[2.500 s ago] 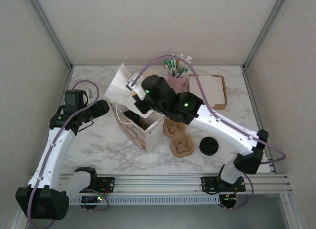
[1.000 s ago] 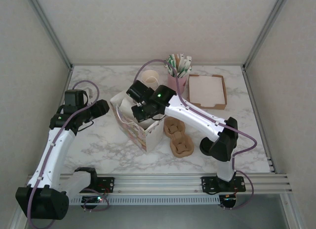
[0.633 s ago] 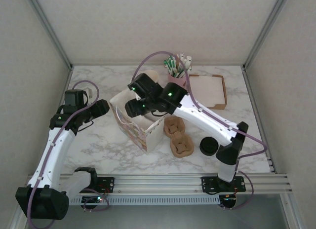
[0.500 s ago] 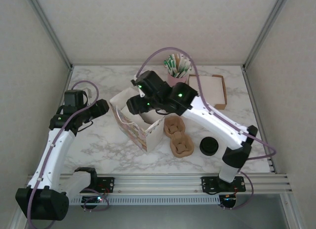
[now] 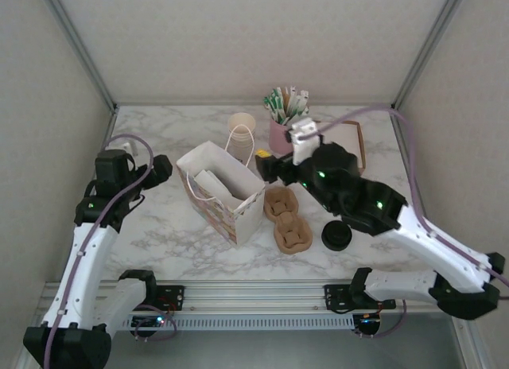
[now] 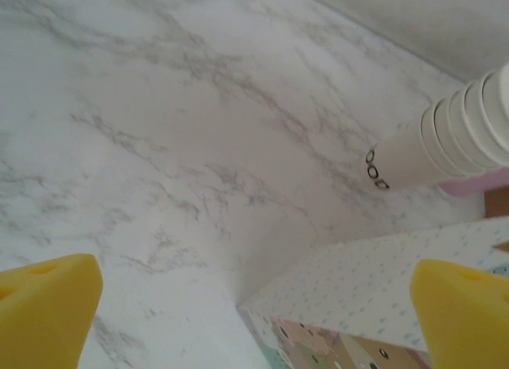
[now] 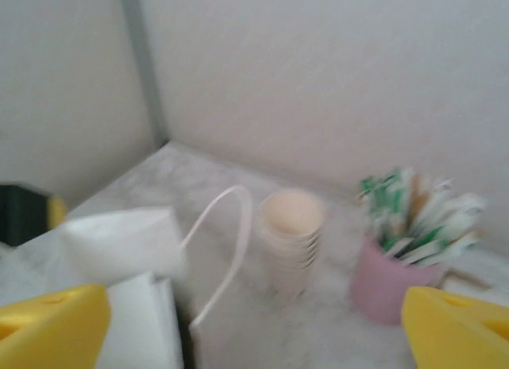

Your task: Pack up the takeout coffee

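The open paper bag (image 5: pixel 231 206) stands on the counter (image 5: pixel 159 230) between the left claw (image 5: pixel 159 166) and right claw (image 5: pixel 264 166), brown cup carriers (image 5: pixel 288 222) just beside it

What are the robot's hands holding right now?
Nothing. The left gripper and the right gripper are both wide open and empty.

You saw a white marble table (image 5: pixel 159 226) veined grey. The bag (image 5: pixel 211 206) was white, speckled pale blue, pastel-printed below. At its 1 o'clock stood cream cups (image 5: pixel 242 129) and a pink pot (image 5: pixel 280 135); at 3 o'clock lay tan carriers (image 5: pixel 286 222) and a black lid (image 5: pixel 336 236).
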